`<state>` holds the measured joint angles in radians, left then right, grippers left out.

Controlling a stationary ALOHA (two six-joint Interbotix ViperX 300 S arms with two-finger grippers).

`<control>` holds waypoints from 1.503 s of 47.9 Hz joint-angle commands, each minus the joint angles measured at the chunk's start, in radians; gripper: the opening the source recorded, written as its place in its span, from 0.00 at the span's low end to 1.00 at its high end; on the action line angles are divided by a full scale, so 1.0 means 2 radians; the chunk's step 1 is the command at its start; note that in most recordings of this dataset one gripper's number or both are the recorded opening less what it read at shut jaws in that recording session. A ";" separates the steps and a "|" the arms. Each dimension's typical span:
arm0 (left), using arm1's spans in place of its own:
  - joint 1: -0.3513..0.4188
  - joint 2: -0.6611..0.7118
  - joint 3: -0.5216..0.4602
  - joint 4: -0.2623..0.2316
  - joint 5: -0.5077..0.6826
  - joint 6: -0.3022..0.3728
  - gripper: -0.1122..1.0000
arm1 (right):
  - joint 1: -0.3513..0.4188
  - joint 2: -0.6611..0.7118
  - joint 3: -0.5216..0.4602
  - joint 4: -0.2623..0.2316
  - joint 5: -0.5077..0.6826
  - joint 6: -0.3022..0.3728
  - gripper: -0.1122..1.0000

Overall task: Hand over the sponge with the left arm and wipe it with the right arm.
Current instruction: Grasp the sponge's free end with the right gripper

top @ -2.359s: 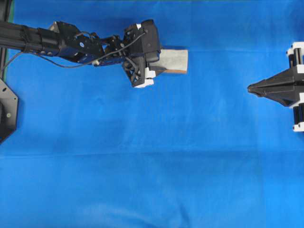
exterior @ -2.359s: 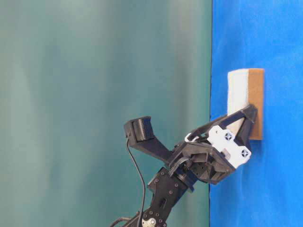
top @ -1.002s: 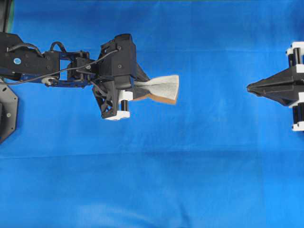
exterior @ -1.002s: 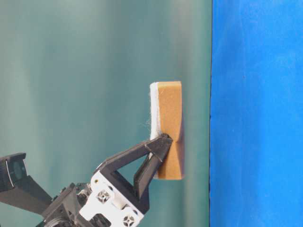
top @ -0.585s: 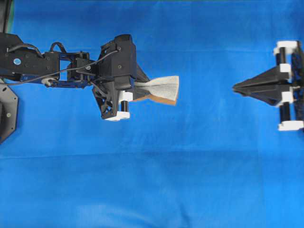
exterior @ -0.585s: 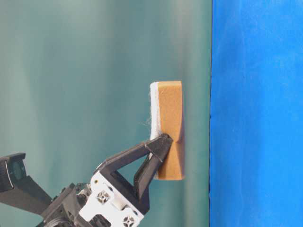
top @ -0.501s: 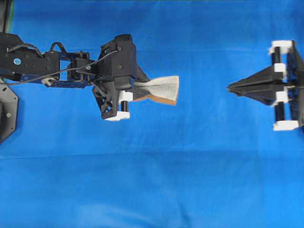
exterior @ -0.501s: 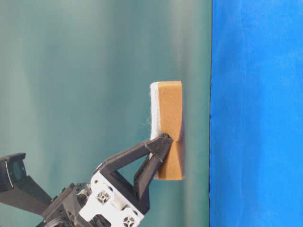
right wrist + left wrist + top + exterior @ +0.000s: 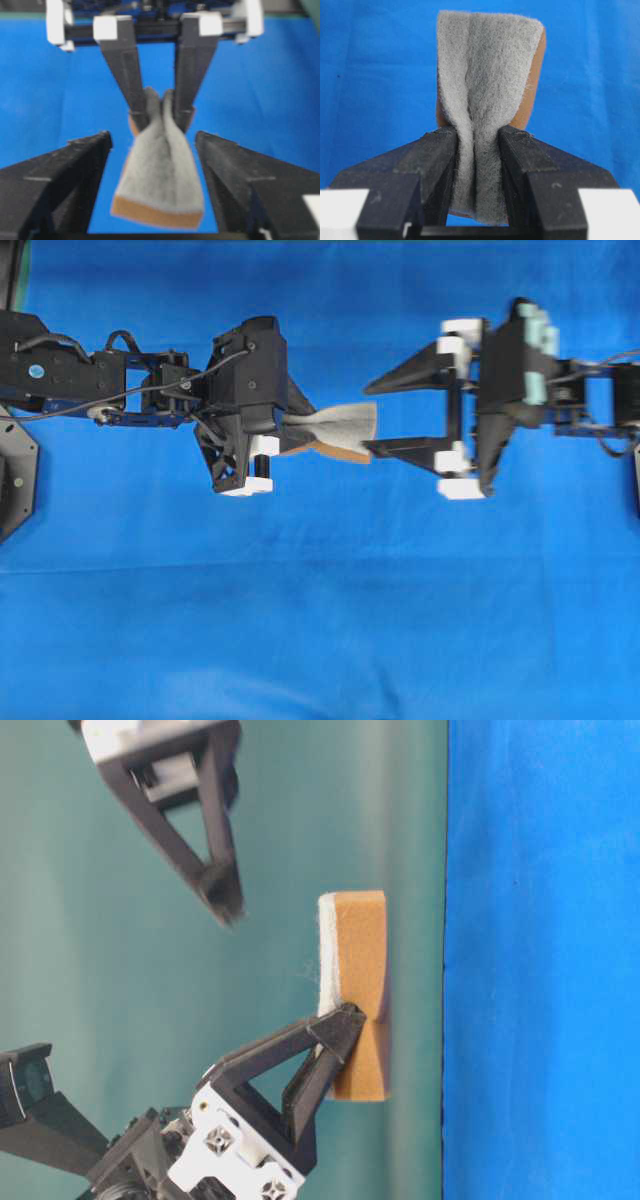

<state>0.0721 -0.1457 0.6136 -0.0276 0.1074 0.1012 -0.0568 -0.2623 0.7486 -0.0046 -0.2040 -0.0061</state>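
The sponge hangs in the air above the blue cloth, grey fuzzy face up and orange-brown layer beneath. My left gripper is shut on its near end, pinching it into a fold. My right gripper, marked with teal strips, stands open at the sponge's free end, one finger on each side and neither touching it. In the right wrist view the sponge lies between the wide-spread fingers. In the table-level view one right finger hovers above and beside the sponge.
A blue cloth covers the whole table. A black mount sits at the left edge. A plain teal wall stands behind the table.
My right gripper has opened wide and travelled left from the right edge up to the sponge's free end. The left gripper and the sponge have moved up.
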 commanded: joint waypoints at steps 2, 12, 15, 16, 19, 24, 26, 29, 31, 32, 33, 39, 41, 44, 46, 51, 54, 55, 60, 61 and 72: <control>-0.002 -0.011 -0.004 -0.002 -0.002 0.001 0.30 | -0.001 0.023 -0.035 -0.001 0.015 -0.001 0.74; -0.004 -0.011 -0.003 -0.001 -0.002 0.002 0.30 | -0.009 0.067 -0.061 -0.001 0.031 -0.002 0.74; -0.004 -0.011 -0.003 -0.001 -0.001 0.004 0.30 | -0.008 0.076 -0.064 -0.001 0.033 -0.002 0.74; -0.003 -0.011 -0.004 -0.001 -0.001 0.004 0.30 | -0.008 0.081 -0.065 -0.001 0.033 -0.002 0.74; -0.003 -0.011 -0.003 0.000 -0.001 0.004 0.30 | -0.009 0.087 -0.067 -0.001 0.035 0.001 0.74; -0.004 -0.011 -0.003 -0.001 -0.001 0.005 0.30 | -0.009 0.096 -0.067 -0.001 0.042 0.003 0.74; -0.003 -0.011 -0.003 0.000 0.000 0.005 0.30 | -0.009 0.097 -0.068 -0.001 0.046 0.004 0.74; -0.004 -0.011 -0.003 0.000 -0.001 0.005 0.30 | -0.009 0.097 -0.068 -0.001 0.050 0.004 0.74; -0.004 -0.011 -0.003 0.000 0.000 0.005 0.30 | -0.009 0.097 -0.068 -0.001 0.051 0.004 0.74; -0.004 -0.011 -0.003 0.000 0.000 0.007 0.30 | -0.009 0.097 -0.068 -0.001 0.051 0.004 0.74; -0.004 -0.011 -0.003 0.000 0.000 0.008 0.30 | -0.009 0.097 -0.068 -0.001 0.052 0.004 0.74; -0.005 -0.011 -0.004 0.000 -0.001 0.016 0.30 | -0.009 0.097 -0.068 -0.001 0.054 0.001 0.74; -0.005 -0.011 -0.005 0.000 -0.002 0.017 0.30 | -0.009 0.097 -0.068 -0.001 0.054 -0.002 0.73; -0.005 -0.010 -0.005 0.000 -0.003 0.017 0.30 | -0.009 0.097 -0.068 -0.003 0.055 -0.005 0.71; -0.005 -0.010 -0.005 0.000 -0.003 0.017 0.30 | -0.009 0.097 -0.068 -0.008 0.057 -0.007 0.68; -0.005 -0.010 -0.006 0.000 -0.004 0.015 0.27 | -0.009 0.097 -0.069 -0.017 0.061 -0.012 0.47; -0.005 -0.009 -0.007 0.000 -0.004 0.016 0.24 | -0.009 0.097 -0.070 -0.018 0.063 -0.012 0.34; -0.005 -0.009 -0.007 0.000 -0.004 0.016 0.24 | -0.009 0.097 -0.070 -0.018 0.063 -0.012 0.32; -0.005 -0.008 -0.008 0.000 -0.004 0.017 0.24 | -0.009 0.097 -0.072 -0.019 0.065 -0.013 0.31; -0.005 -0.008 -0.009 0.000 -0.004 0.017 0.24 | -0.009 0.097 -0.072 -0.018 0.066 -0.013 0.31; -0.005 -0.012 -0.011 0.000 -0.004 0.016 0.24 | -0.009 0.096 -0.073 -0.021 0.067 -0.013 0.31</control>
<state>0.0644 -0.1473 0.6167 -0.0291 0.1120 0.1335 -0.0736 -0.0583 0.6243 -0.0445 -0.0675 -0.0307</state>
